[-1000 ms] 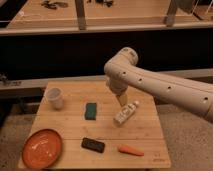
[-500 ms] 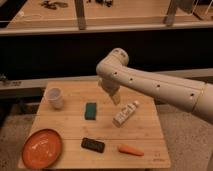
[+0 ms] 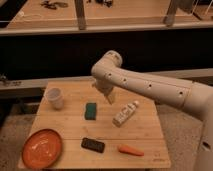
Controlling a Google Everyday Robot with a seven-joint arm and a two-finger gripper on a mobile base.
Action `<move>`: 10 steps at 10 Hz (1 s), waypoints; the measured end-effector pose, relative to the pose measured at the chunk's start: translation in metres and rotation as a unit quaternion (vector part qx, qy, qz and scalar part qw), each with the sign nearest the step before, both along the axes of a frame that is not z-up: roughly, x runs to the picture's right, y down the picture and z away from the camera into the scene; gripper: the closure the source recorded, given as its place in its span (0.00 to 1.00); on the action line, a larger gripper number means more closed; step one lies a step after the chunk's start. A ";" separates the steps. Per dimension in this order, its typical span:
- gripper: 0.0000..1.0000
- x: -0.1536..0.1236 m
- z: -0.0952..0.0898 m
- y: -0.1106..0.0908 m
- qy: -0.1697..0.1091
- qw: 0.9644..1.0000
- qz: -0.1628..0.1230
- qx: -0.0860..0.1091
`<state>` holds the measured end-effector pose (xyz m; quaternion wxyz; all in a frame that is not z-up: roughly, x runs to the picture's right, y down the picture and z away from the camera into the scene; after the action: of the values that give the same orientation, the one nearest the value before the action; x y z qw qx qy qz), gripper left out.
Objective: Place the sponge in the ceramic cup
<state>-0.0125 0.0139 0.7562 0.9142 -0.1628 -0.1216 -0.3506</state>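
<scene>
The dark green sponge [image 3: 90, 110] lies flat near the middle of the wooden table [image 3: 148, 131]. The white ceramic cup [image 3: 55, 98] stands upright at the table's back left, apart from the sponge. My gripper [image 3: 107, 95] hangs down from the white arm over the back of the table, just right of and behind the sponge. It is open and holds nothing. The arm reaches in from the right.
A white tube-like bottle [image 3: 125, 113] lies on its side right of the sponge. A flat black object [image 3: 93, 145] and an orange carrot [image 3: 131, 150] lie near the front edge. An orange plate [image 3: 42, 148] sits at the front left corner.
The arm has swung left, carrying the gripper from above the white bottle toward the sponge. Nothing on the table has moved.
</scene>
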 end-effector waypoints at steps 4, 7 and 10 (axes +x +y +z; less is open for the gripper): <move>0.20 -0.019 0.026 0.008 -0.034 0.999 -0.031 -0.007; 0.20 -0.028 0.045 0.020 -0.057 0.997 -0.054 -0.016; 0.20 -0.040 0.063 0.034 -0.077 0.994 -0.078 -0.028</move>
<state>-0.0527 0.0477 0.8191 0.8670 -0.1696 -0.1884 -0.4290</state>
